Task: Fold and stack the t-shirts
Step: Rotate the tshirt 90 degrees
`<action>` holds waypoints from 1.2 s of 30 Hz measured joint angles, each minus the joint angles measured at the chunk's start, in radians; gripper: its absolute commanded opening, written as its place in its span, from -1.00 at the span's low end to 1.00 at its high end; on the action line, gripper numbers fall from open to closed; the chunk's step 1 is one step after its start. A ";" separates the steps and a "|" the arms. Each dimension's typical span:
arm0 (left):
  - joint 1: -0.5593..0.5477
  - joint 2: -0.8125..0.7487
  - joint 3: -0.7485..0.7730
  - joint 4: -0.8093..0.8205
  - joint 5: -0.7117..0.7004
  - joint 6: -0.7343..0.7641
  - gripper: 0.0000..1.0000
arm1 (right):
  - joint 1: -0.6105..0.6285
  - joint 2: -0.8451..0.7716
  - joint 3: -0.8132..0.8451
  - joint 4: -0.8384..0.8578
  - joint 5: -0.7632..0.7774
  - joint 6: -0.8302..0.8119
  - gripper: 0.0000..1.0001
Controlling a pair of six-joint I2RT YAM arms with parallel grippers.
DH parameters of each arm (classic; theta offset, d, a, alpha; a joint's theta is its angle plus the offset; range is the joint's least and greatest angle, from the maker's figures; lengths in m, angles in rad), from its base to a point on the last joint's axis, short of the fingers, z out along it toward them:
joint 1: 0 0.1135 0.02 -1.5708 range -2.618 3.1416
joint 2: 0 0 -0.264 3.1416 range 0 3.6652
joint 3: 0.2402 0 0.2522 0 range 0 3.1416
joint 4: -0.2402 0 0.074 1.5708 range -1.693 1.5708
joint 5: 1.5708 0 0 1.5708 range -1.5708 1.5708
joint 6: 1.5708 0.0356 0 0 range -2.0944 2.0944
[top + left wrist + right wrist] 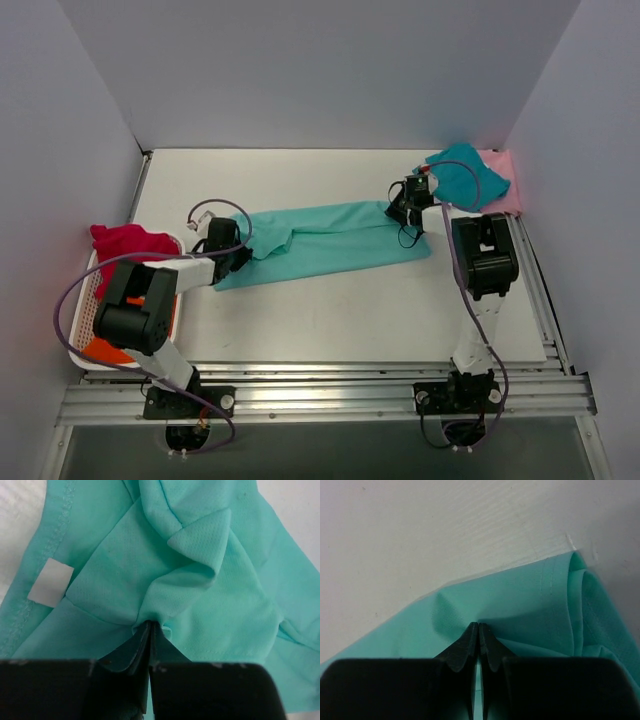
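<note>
Mint-green t-shirt (330,240) stretches across the surface (330,320), left gripper (150,624) and right gripper (478,626) each clenched on an opposite end of it.

A stretched t-shirt (330,240) lies across the middle of the desk (300,180), left claw (240,255) at its left end, right claw (400,210) at its right. Piled t-shirts (470,175) sit in the far right corner behind it. A basket (88,310) on the left edge holds other t-shirts (130,242).
</note>
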 measured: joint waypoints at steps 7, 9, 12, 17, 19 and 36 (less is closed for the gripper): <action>0.019 0.171 0.209 -0.044 -0.043 0.029 -0.83 | 0.012 -0.153 -0.262 0.130 0.004 0.038 -1.00; 0.027 0.219 0.269 -0.053 -0.042 0.038 -0.83 | 0.029 -0.204 -0.328 0.136 0.010 0.048 -1.00; 0.041 0.307 0.401 -0.096 -0.029 0.066 -0.83 | 0.085 -0.298 -0.438 0.126 0.034 0.066 -1.00; 0.090 0.541 0.788 -0.241 0.063 0.147 -0.81 | 0.343 -0.434 -0.576 0.107 0.127 0.125 -1.00; 0.113 0.658 0.985 -0.302 0.119 0.183 -0.82 | 0.488 -0.452 -0.607 0.119 0.153 0.165 -1.00; 0.110 0.956 1.625 -0.348 0.633 0.290 0.88 | 1.007 -0.257 -0.297 -0.065 0.417 0.274 -0.52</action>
